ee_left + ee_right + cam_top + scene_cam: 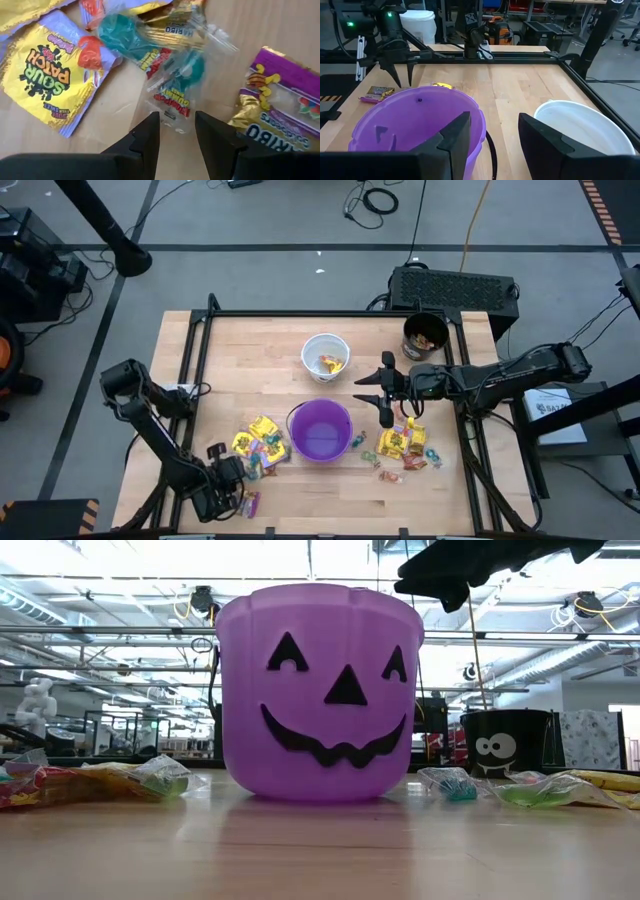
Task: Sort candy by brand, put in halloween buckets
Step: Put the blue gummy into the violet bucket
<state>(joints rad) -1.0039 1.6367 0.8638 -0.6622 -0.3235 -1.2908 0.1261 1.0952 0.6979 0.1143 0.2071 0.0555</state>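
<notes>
We hover our left hand (176, 131) open and empty over candy (170, 85) near the surface's front edge, ready to pick; our right hand (492, 132) waits open and empty beside the purple bucket (320, 430).

Two dark jointed arms, each with a black two-fingered pincer (386, 391), carry black cables.

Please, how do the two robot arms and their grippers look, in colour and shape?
Both arms are black, jointed segments. The left gripper and right gripper each have two dark, wedge-shaped fingers. In the right wrist view a small green light glows on the far left arm.
</notes>
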